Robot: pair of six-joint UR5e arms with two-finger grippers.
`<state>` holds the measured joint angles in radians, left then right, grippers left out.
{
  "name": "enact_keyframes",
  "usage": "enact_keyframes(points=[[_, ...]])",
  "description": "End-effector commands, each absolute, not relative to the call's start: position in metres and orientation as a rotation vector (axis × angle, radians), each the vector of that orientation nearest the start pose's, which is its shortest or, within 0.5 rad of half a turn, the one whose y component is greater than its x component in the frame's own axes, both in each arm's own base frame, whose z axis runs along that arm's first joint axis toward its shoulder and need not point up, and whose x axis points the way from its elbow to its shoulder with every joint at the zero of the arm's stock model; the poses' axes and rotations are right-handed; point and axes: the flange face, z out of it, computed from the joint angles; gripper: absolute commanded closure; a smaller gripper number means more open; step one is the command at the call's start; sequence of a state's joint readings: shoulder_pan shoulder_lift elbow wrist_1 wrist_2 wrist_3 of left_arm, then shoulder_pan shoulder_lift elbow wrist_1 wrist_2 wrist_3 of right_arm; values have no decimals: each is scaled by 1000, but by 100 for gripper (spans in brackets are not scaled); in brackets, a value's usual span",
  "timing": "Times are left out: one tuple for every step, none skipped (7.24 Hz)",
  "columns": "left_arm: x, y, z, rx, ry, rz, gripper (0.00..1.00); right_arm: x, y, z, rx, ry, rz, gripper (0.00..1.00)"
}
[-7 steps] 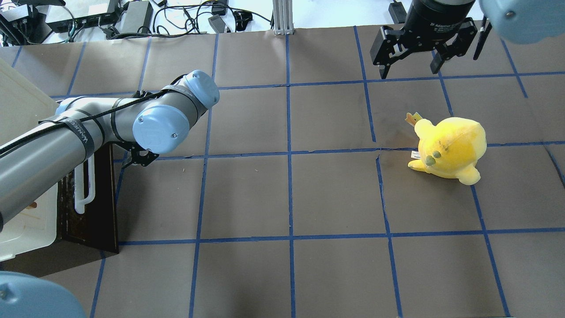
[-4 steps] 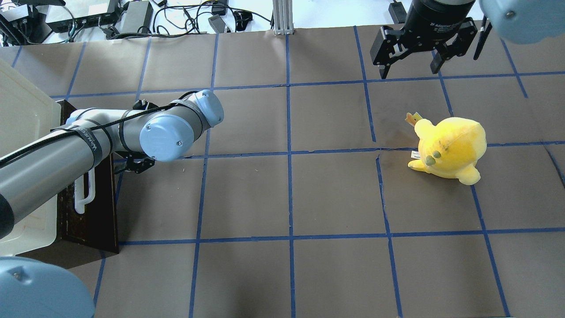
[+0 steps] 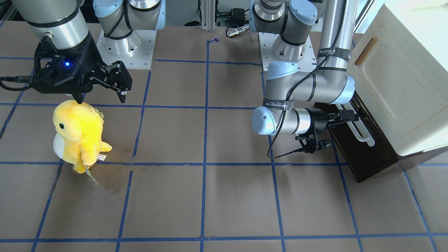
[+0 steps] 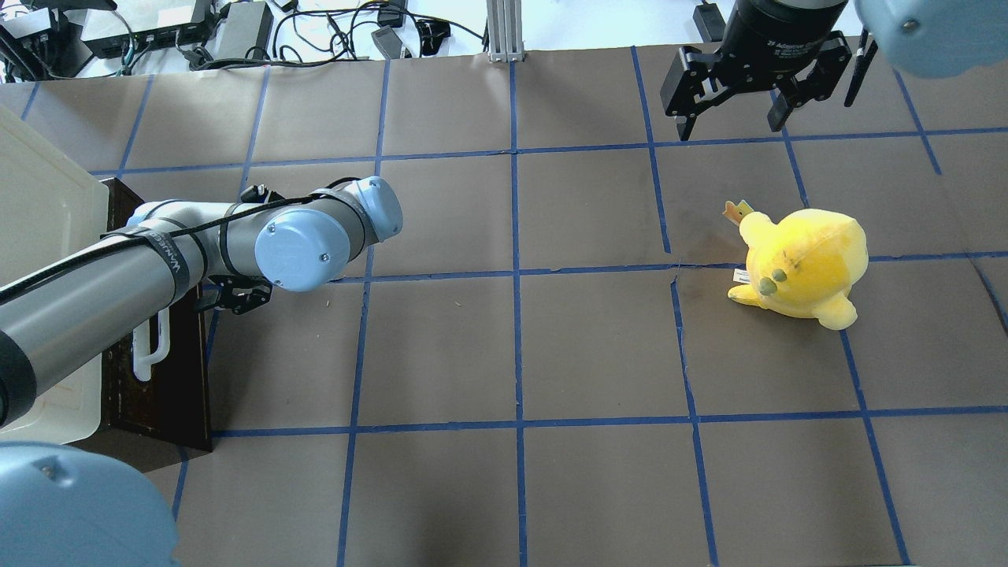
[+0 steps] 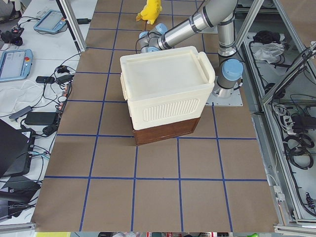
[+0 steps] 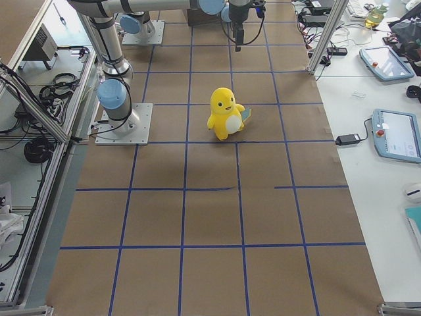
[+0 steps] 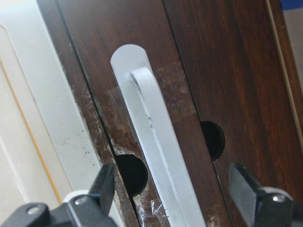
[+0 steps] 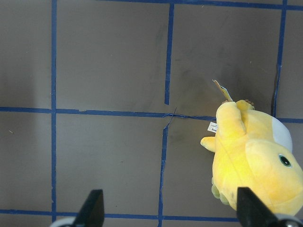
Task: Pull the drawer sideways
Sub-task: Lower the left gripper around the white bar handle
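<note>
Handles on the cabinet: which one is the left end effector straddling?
The white loop handle on the dark drawer; the small brown one sits higher on the cream door, untouched.

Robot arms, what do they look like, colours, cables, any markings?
Both arms are grey tubes with pale blue joint caps. The left arm carries a black cable under a black strap with white lettering. The right hand is black, two-fingered, with a blue light.
</note>
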<state>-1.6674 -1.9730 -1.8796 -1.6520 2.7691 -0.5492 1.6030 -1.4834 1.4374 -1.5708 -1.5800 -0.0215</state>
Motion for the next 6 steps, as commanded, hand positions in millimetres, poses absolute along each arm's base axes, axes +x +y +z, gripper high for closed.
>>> enact_keyframes(points=[[-88, -503, 199, 94, 1828, 312, 0, 149, -529, 509, -84, 3149, -73, 0], [-88, -502, 194, 102, 1818, 314, 0, 149, -529, 509, -84, 3149, -73, 0], [-86, -498, 187, 96, 1795, 296, 0, 149, -529, 509, -84, 3149, -73, 0], [-84, -496, 186, 117, 1771, 290, 0, 149, -529, 509, -84, 3149, -73, 0], [-82, -496, 186, 116, 1770, 293, 0, 149, -529, 509, -87, 3149, -73, 0], [-80, -496, 186, 108, 1773, 298, 0, 149, -529, 509, -84, 3149, -73, 0]])
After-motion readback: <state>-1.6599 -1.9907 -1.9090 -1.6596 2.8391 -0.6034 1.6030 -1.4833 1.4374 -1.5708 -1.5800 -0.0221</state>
